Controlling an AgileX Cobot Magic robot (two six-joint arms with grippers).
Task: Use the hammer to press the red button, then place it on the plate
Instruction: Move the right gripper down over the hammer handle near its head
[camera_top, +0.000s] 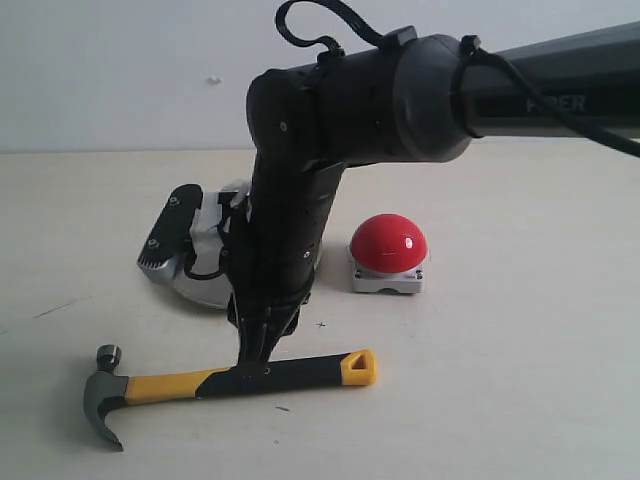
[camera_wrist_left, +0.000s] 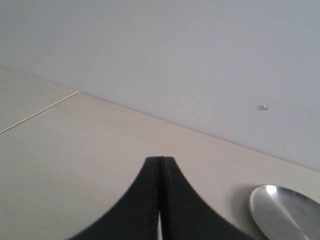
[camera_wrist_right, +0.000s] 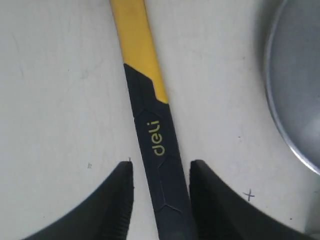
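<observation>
- Hammer (camera_top: 230, 385) lies at 6 o'clock from plate (camera_wrist_right: 292, 85) rim; red button at 3 o'clock.
- Handle yellow and black.
- Right gripper (camera_wrist_right: 162, 167) partly open above it; left gripper (camera_wrist_left: 161, 162) closed.

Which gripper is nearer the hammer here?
Right. The right gripper hovers above the hammer handle, jaws partly open. The left gripper is shut, and its view shows only the plate, no hammer.

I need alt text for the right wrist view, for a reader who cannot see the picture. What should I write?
The black-and-yellow handle of a hammer lies on a pale table below the open jaws of the right pincer. Part of a silver plate shows beside it.
</observation>
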